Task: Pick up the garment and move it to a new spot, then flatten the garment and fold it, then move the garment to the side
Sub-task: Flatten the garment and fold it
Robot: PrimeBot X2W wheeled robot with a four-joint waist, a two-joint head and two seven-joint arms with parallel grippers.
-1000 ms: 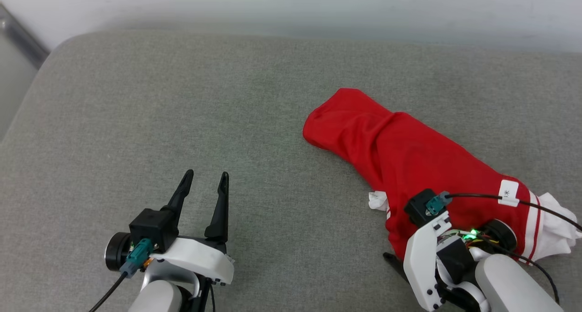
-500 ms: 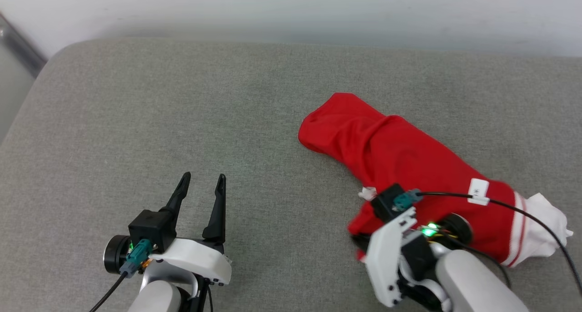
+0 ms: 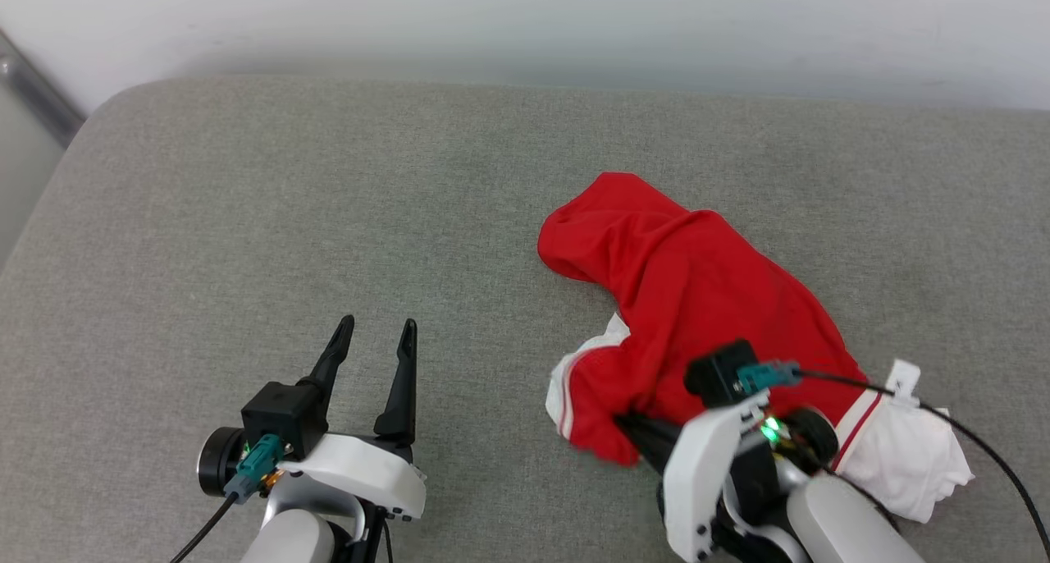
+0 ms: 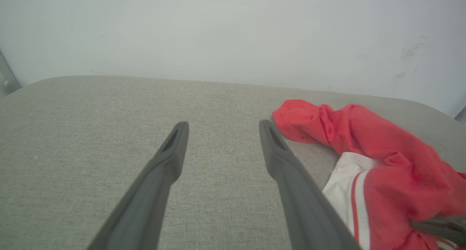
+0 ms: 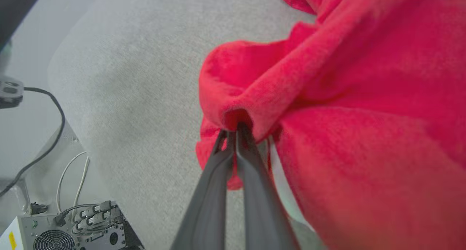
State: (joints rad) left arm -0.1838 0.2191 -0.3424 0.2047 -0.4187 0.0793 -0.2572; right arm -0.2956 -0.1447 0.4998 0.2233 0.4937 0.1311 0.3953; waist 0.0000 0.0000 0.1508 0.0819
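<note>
The garment (image 3: 697,300) is a red jersey T-shirt with white sleeves and striped trim, lying bunched on the grey cushion at the right. Its lettering is hidden. My right gripper (image 3: 632,432) is shut on a fold of its red cloth near the front edge, and the cloth is lifted around the fingertips (image 5: 233,128). A white sleeve (image 3: 898,456) trails to the right. My left gripper (image 3: 379,333) stands open over bare cushion at the lower left, apart from the garment (image 4: 364,148), nothing between its fingers (image 4: 171,151).
The grey cushion (image 3: 328,218) meets a pale wall (image 3: 525,21) at the back. Beyond the cushion's edge, on the floor, stands a grey box with a fan and cables (image 5: 69,230). A black cable (image 3: 968,440) runs from my right wrist across the sleeve.
My right gripper has pulled the garment's near end leftward, bunching it and baring a white striped sleeve at the left. The left arm has stayed put; the camera shifted slightly.
</note>
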